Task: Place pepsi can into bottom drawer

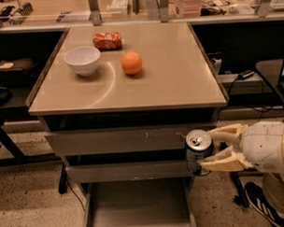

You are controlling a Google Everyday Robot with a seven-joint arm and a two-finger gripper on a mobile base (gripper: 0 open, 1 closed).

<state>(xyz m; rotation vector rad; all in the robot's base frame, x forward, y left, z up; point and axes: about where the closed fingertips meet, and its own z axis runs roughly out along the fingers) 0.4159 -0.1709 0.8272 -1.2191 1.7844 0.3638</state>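
Note:
My gripper (217, 148) comes in from the right and is shut on the pepsi can (198, 151), a dark blue can with a silver top, held upright between two cream fingers (225, 163). The can hangs in front of the right end of the two grey-fronted drawers, below the tabletop's front edge. The bottom drawer (136, 204) is pulled out at the foot of the cabinet, a wide shallow grey tray with a plain floor. The can is above and to the right of that tray.
On the beige tabletop (169, 81) stand a white bowl (82, 59), an orange (131, 63) and a red-orange snack bag (106, 40). A dark shelf with cables (246, 76) lies to the right. A speckled floor surrounds the cabinet.

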